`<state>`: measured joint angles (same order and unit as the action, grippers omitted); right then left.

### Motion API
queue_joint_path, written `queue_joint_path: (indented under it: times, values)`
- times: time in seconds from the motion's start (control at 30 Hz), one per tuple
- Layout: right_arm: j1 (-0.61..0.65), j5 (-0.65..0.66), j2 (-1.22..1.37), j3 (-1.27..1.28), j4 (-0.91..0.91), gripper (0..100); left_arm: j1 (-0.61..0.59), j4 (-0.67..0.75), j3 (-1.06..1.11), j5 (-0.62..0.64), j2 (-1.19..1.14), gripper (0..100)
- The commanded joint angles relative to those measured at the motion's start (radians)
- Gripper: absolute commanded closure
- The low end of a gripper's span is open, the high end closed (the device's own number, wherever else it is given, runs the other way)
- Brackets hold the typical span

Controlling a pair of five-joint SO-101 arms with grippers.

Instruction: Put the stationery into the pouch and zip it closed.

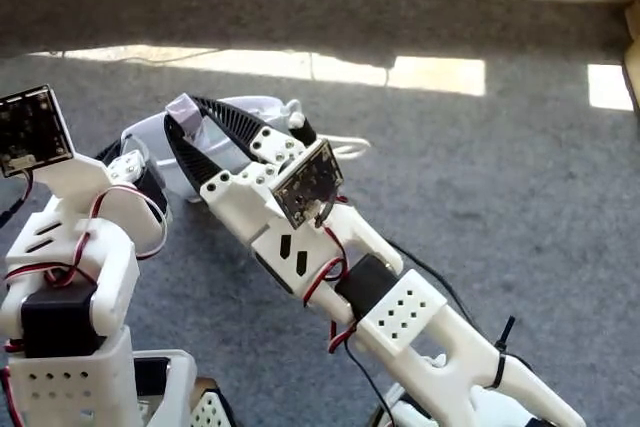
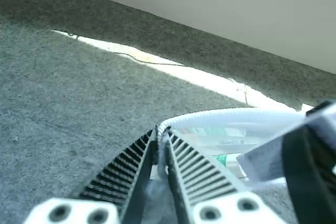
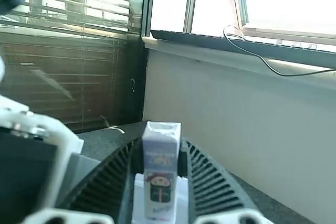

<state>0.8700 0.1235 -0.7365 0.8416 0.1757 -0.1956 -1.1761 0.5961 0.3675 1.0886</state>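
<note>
Left pincer (image 2: 160,142): closed on the rim of the pouch (image 2: 220,129).
Right pincer (image 3: 160,148): a box (image 3: 161,177) is gripped, near the pouch.
Pouch: laid on the desk (image 1: 500,197), far left; stationery is seen inside.

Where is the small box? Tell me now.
The small box is clamped in the right gripper, over the pouch whose rim the left gripper pinches.

The pouch (image 2: 220,132) is seen clear, edged by a white zip (image 2: 210,115). The small box (image 3: 160,156) is coloured pale lilac, printed red and green; the carpet (image 1: 500,177) is grey.
</note>
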Motion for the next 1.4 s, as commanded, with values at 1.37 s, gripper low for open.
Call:
queue_joint_path:
  times: [1.37]
  values:
    - [-0.271, 0.201, -0.231, -0.292, -1.033, 78.2, 0.012, -0.008, 0.007, -0.005, -0.002, 99]
